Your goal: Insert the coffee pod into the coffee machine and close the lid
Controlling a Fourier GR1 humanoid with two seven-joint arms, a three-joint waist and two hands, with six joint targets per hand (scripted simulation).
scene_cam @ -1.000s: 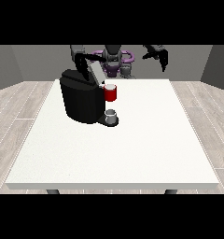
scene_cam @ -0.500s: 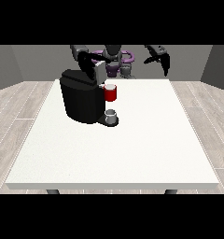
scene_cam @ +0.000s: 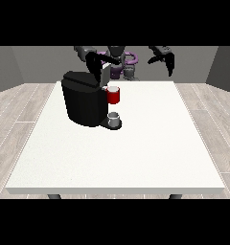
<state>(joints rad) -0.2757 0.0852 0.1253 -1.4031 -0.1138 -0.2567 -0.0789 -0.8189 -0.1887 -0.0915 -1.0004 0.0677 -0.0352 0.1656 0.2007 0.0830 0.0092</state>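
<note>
While I watch from the front cam, the coffee machine (scene_cam: 83,103) sits on the white table (scene_cam: 136,148), left of centre and toward the robot's edge. It's a black block w/ a red part (scene_cam: 114,95) sticking out at its front-right and a small grey cup (scene_cam: 114,117) on the drip base below.

I can't pick out the coffee pod for sure; if it's in the red holder, I can't tell from this angle.

Hand at the view's left (scene_cam: 94,63) is up over the machine's top rear, right at the raised lid (scene_cam: 103,76), which stands tilted up behind the red part. Fingers there merge w/ the black body, so I can't tell if they're released, clenched or grasping anything. Whether that hand touches the lid, also can't tell.

Hand at the view's right (scene_cam: 165,58) hangs in the air past the table's far edge, well apart from the machine. Its fingers droop down, relaxed, w/ nothing between them.

Lid is not yet shut.
</note>
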